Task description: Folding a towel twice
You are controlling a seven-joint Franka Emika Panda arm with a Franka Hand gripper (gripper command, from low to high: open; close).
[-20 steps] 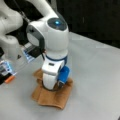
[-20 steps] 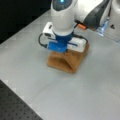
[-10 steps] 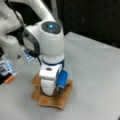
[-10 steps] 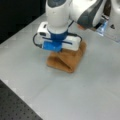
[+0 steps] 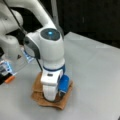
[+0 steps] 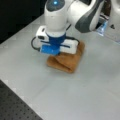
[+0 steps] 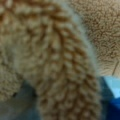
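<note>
The towel point(image 5: 64, 100) lies on the table as a small, thick orange-brown bundle with layers stacked on each other. In a front view its rounded fold point(image 6: 67, 63) faces the view's bottom. My gripper point(image 6: 59, 55) holds a raised layer of the towel, and its fingertips are hidden by the white and blue hand. In a front view the hand point(image 5: 53, 86) stands upright over the middle of the bundle. Terry cloth point(image 7: 57, 62) fills the wrist view, bulging right up against the camera, with a blue part point(image 7: 112, 100) at the lower right.
The grey table point(image 5: 95, 75) stretches out on all sides. An orange item point(image 5: 10, 79) and a blue-lit device point(image 5: 5, 67) sit at a front view's left. A black perforated board point(image 6: 15, 107) borders the table at a front view's bottom left. White robot parts point(image 6: 115, 20) stand behind.
The hand has sunk lower over the towel and shifted slightly across it. The towel's upper layer has moved over and lower.
</note>
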